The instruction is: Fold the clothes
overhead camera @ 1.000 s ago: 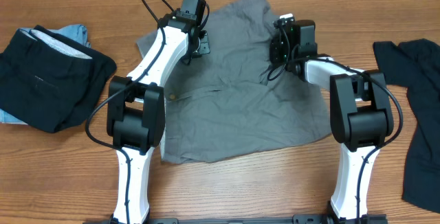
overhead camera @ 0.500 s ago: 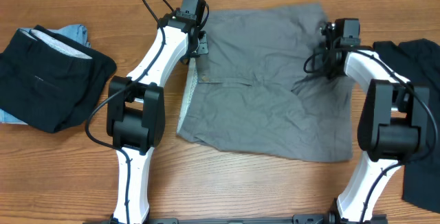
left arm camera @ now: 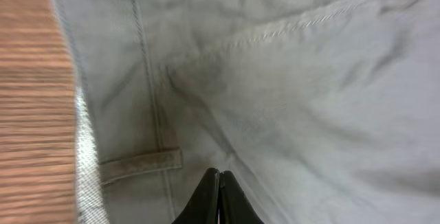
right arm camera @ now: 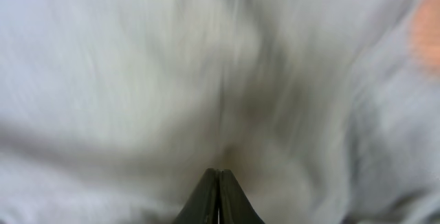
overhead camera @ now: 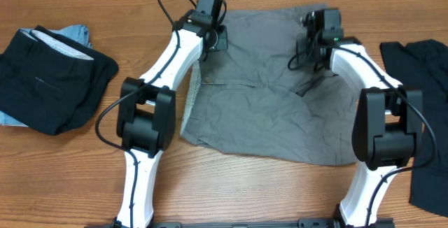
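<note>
The clothes in play are a wrinkled medium-grey garment (overhead camera: pixel 273 109) spread flat across the middle of the wooden table. Its left edge is turned over and shows a pale inner lining (overhead camera: pixel 192 95). My left gripper (overhead camera: pixel 218 40) is shut, tips together, low over the garment's upper left part. In the left wrist view it (left arm camera: pixel 219 173) points at grey fabric (left arm camera: pixel 289 100) beside a belt loop (left arm camera: pixel 141 162), with nothing between its fingers. My right gripper (overhead camera: pixel 313 40) is shut over the upper right part. The right wrist view is blurred, with the closed tips (right arm camera: pixel 218 173) over grey cloth (right arm camera: pixel 137 80).
A pile of black clothes (overhead camera: pixel 56 81) lies at the far left on top of a light-blue piece (overhead camera: pixel 75 32). Another black garment (overhead camera: pixel 427 116) lies at the right edge. Bare wood (overhead camera: pixel 252 193) runs along the front between the two arm bases.
The right gripper first swept right, spreading the grey garment flat, and has now come back left over it. The left gripper shifted a little to the right. The garment has lain still for the last half second.
</note>
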Available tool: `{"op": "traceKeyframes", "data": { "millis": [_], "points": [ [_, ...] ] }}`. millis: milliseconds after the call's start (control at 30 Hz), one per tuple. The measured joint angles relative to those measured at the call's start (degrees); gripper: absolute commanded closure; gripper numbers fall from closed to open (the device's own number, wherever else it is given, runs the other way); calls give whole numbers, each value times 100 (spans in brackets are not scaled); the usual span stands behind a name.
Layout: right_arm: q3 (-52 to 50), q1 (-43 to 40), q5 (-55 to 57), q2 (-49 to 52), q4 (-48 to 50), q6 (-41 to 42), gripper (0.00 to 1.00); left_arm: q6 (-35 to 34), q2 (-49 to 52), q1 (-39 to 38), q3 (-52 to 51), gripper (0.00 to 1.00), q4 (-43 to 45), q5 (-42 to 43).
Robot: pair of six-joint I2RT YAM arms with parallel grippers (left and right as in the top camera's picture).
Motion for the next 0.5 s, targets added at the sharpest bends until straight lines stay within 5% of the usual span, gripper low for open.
{"op": "traceKeyframes", "data": {
  "millis": [500],
  "points": [
    [280,-758,-874,490,1093,57,96,282,509,22,136,96,-105,81]
  ]
}}
